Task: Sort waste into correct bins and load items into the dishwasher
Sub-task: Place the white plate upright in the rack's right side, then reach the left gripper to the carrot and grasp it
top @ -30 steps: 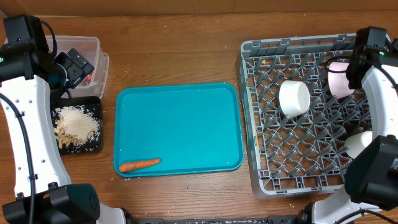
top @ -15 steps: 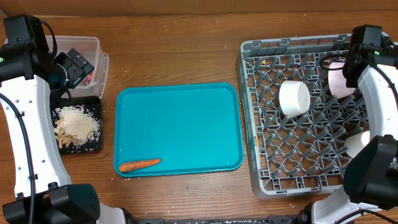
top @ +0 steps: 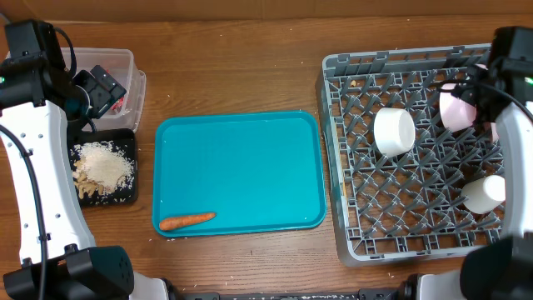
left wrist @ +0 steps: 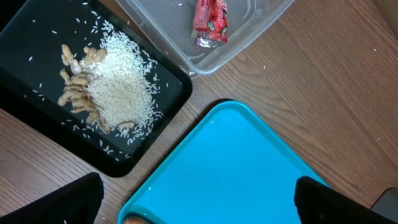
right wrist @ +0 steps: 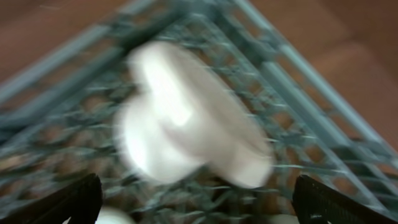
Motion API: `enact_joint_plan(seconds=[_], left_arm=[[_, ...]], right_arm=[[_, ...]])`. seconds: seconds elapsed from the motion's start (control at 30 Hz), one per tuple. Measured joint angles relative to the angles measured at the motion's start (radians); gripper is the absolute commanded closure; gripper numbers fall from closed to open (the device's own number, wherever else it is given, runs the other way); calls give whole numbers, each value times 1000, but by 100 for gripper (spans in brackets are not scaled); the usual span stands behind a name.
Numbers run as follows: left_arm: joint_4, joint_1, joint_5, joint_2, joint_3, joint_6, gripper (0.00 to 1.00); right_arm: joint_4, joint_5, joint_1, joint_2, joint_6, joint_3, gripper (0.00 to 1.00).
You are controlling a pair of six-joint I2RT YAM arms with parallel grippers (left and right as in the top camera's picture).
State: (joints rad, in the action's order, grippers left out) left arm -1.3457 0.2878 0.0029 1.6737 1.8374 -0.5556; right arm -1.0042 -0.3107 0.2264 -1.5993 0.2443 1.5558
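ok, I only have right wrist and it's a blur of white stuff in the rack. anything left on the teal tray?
Observer: Yes, one carrot, lying near the front-left corner of the teal tray.
Operator: Food scraps sorted?
Observer: The left wrist view shows the rice and beige scraps piled in the black tray.
Operator: And the wrapper?
Observer: The red wrapper lies inside the clear tub.
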Motion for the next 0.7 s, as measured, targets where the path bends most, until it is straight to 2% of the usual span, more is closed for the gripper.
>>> enact_joint_plan(seconds=[0.23, 0.4, 0.7], left_arm=[[-24, 0, 0, 0, 0, 0, 0], [-89, -41, -1, 0, 0, -3, 0], [-243, -292, -3, 0, 0, -154, 0]], right_arm=[[-68, 390, 0, 60, -55, 17, 0], [-146, 480, -1, 57, -63, 17, 0], [-338, 497, -1, 57, -93, 17, 0]])
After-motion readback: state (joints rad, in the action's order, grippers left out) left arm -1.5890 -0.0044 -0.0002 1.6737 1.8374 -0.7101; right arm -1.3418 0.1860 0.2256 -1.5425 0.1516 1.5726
